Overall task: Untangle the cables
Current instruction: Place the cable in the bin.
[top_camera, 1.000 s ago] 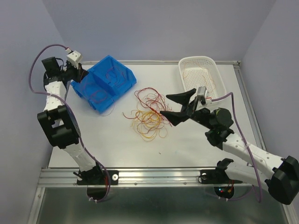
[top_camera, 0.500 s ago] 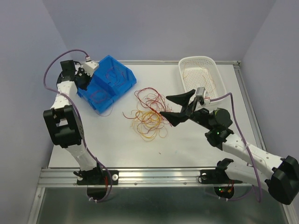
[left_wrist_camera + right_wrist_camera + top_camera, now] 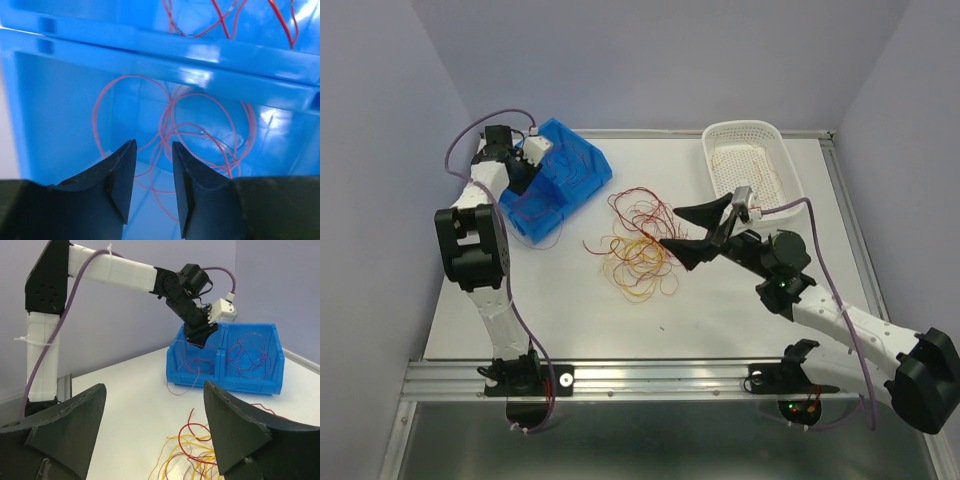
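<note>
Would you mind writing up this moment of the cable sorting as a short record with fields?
Loose tangle: red and yellow-orange cables heaped in the middle of the table
Blue bin: far left, two compartments, red strands in both
White basket: far right, faint orange strands inside
Left gripper: open, over one bin compartment, nothing between its jaws
Right gripper: wide open, at the tangle's right edge, holding nothing
</note>
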